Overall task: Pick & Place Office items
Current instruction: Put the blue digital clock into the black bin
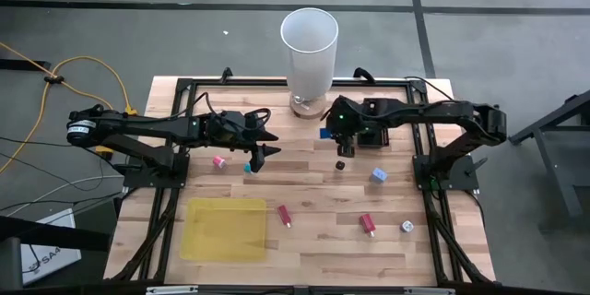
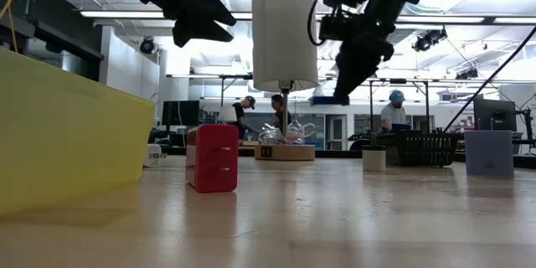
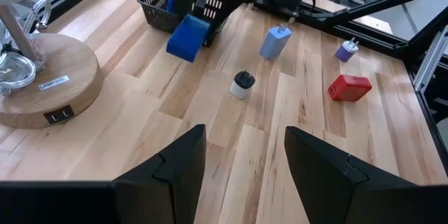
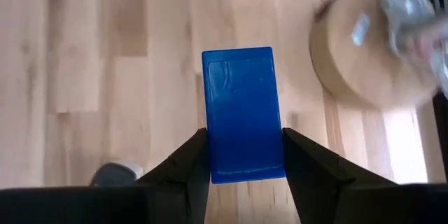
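Upper centre of the high view: the right gripper (image 4: 245, 157) clamps a flat blue rectangular block (image 4: 243, 114) above the wood table (image 1: 313, 240), beside the tall white cylinder (image 1: 309, 51) on its round wooden base (image 3: 42, 84). A small black-topped plug (image 3: 242, 84) lies below. The left gripper (image 3: 245, 161) hangs empty, fingers apart.

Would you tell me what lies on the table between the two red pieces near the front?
Nothing: in the high view, bare wood separates the left red piece from the right red piece.
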Controlling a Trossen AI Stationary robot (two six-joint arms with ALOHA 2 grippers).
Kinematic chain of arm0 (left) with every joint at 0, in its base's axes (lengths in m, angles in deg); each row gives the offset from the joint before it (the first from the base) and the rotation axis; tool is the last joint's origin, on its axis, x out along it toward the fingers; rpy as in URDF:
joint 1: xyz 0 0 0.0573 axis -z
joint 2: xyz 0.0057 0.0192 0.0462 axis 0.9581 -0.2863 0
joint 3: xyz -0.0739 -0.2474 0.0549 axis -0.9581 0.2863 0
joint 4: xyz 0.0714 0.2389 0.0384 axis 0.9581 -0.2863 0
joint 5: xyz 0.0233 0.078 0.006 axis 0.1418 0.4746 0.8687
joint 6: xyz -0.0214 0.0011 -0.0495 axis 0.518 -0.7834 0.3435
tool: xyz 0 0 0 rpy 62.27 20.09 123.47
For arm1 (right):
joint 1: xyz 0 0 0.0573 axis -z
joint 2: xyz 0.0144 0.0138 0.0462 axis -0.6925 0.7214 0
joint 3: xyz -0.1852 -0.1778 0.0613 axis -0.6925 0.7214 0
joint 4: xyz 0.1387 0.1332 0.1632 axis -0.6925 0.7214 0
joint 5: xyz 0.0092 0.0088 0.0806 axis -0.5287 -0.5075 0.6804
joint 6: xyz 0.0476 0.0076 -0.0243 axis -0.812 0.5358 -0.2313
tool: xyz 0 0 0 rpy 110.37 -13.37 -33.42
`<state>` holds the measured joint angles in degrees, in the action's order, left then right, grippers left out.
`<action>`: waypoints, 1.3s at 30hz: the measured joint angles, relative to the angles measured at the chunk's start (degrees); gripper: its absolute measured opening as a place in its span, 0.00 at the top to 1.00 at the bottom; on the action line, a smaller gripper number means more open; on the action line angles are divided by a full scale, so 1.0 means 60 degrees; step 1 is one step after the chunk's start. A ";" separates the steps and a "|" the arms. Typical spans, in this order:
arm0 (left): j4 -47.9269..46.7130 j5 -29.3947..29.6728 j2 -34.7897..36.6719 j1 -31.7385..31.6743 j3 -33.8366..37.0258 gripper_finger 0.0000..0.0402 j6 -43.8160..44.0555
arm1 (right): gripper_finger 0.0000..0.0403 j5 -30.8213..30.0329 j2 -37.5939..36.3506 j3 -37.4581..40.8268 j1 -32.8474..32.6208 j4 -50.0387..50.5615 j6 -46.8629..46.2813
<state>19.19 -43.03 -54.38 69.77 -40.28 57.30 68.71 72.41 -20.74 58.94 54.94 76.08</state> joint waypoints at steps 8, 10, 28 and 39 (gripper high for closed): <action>0.0000 0.0000 0.0000 0.0001 0.0000 0.53 0.0000 | 0.64 -0.0634 0.0000 0.0000 0.0173 0.0681 -0.1640; 0.0000 0.0000 0.0000 0.0003 0.0000 0.53 0.0000 | 0.64 -0.0796 0.0003 0.0000 0.0275 0.0804 -0.2014; 0.0000 0.0000 0.0000 0.0004 0.0000 0.53 0.0004 | 0.64 -0.0777 0.0007 0.0000 0.0880 0.0826 -0.3138; 0.0000 0.0000 0.0000 0.0000 0.0000 0.53 0.0000 | 0.64 -0.0723 0.0007 0.0000 0.1665 0.1071 -0.3173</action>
<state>19.19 -43.03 -54.38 69.77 -40.28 57.30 64.37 72.46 -20.74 68.93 61.37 57.04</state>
